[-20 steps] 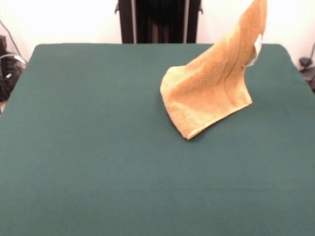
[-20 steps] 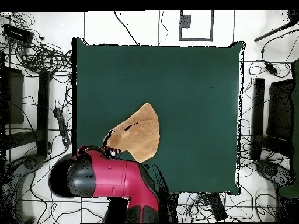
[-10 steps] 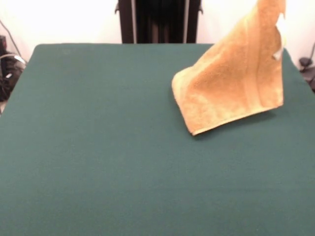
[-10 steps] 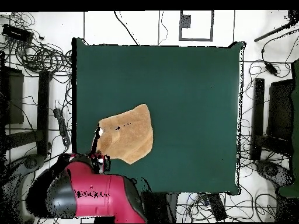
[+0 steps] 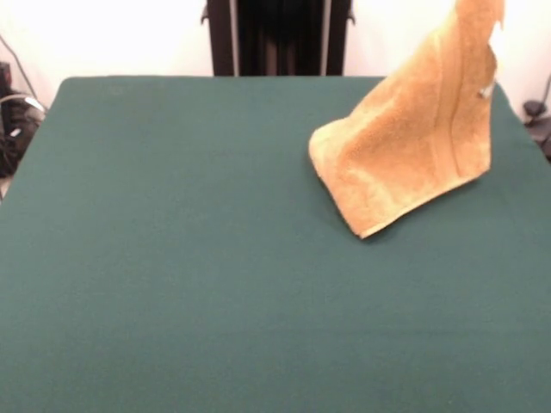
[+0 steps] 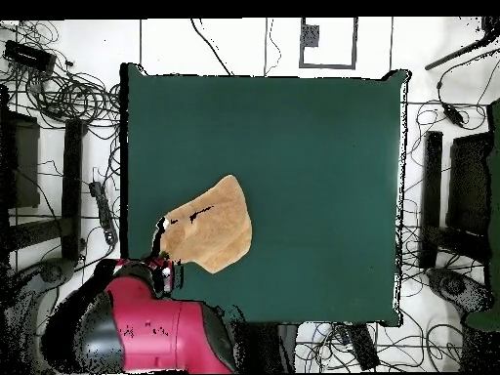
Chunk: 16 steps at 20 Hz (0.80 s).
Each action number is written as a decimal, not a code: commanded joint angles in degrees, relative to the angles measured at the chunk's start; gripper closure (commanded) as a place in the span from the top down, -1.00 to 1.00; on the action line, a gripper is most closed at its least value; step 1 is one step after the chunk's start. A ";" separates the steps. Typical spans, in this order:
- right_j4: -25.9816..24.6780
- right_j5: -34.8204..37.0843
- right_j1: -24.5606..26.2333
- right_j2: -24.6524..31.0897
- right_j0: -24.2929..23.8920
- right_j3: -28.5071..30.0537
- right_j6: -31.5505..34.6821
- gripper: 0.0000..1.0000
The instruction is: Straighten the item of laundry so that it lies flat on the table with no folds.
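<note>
Orange-tan terry towel (image 5: 411,151) rises in a tent-like cone, one corner lifted, its lower folded edge resting on the dark green felt tabletop (image 5: 172,258). The hand is closed on the lifted corner well above the table, but we cannot tell which way it points.

In the overhead view we see a white tiled floor (image 6: 234,44) with dark grout lines. Tangled black cables (image 6: 68,93) lie on it at the left. A dark frame (image 6: 327,41) lies at the far edge. Dark equipment (image 6: 459,186) stands at the right, another dark unit (image 6: 20,161) at the left.
</note>
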 commanded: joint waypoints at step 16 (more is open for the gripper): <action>0.80 -15.87 11.72 0.93 -0.10 7.82 13.10 -1.00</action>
